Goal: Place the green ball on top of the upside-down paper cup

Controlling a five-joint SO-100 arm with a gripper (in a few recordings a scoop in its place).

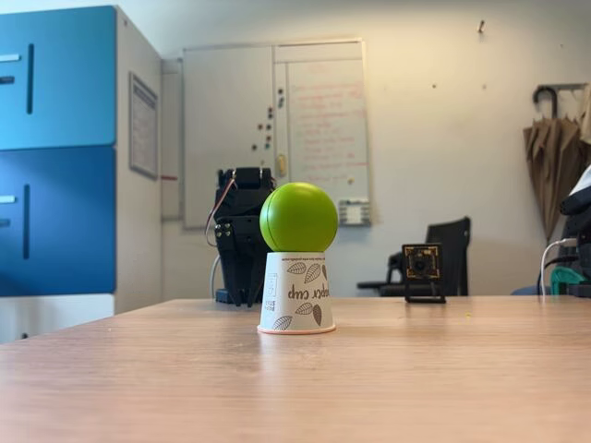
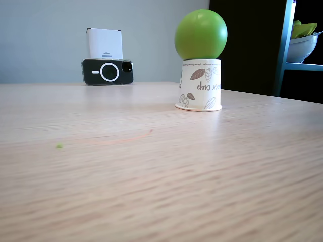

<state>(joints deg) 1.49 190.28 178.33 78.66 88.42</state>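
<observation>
— So, which way does the paper cup (image 1: 295, 293) point?
— Rim down on the table (image 1: 388, 369), long axis upright; its lettering reads inverted. The green ball (image 1: 298, 217) sits on its upturned base, at twelve o'clock.
— And the gripper (image 1: 242, 263)?
— Behind the cup, at about ten o'clock in a fixed view, hanging downward; it's shut or nearly so, I can't tell which, holding nothing.
— The other view?
— It shows a phone (image 2: 107, 71) at the cup's (image 2: 199, 84) ten o'clock.

Both fixed views tabletop-low, sharing paper cup (image 1: 295, 293) (image 2: 199, 84).
</observation>
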